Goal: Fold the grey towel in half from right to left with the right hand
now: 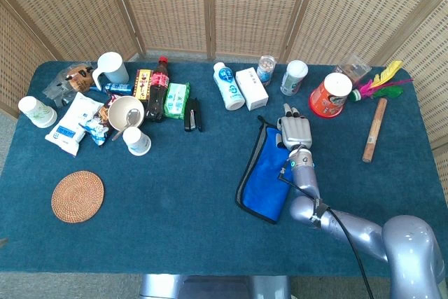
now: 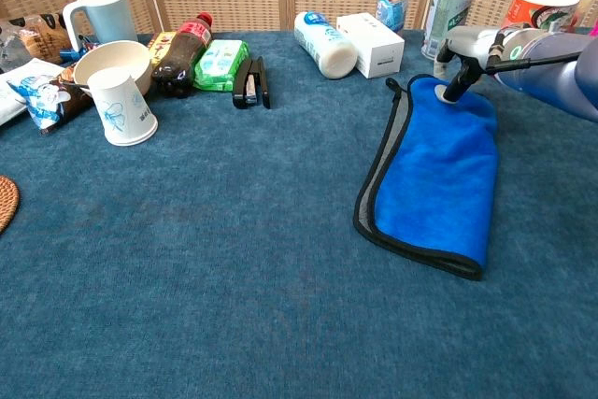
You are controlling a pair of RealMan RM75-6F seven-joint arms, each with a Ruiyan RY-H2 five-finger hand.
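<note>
Blue on its upper face and grey on the strip showing along its left edge, the towel (image 2: 434,175) lay already doubled over on the teal table cloth (image 2: 234,259), its long axis running from the robot toward the white carton (image 2: 371,42) at the back. The right hand (image 1: 295,131) rested at the towel's far end, between the towel and the red snack tub (image 1: 329,94); one fingertip (image 2: 451,92) pressed down on the blue top layer, nothing visibly pinched, and how far the other fingers were spread I could not tell. The fold appeared made, with the upper layer stopping just short of the grey edge. Only this hand was near; the left hand was out of both views. Behind stood woven rattan screens (image 1: 245,5).
</note>
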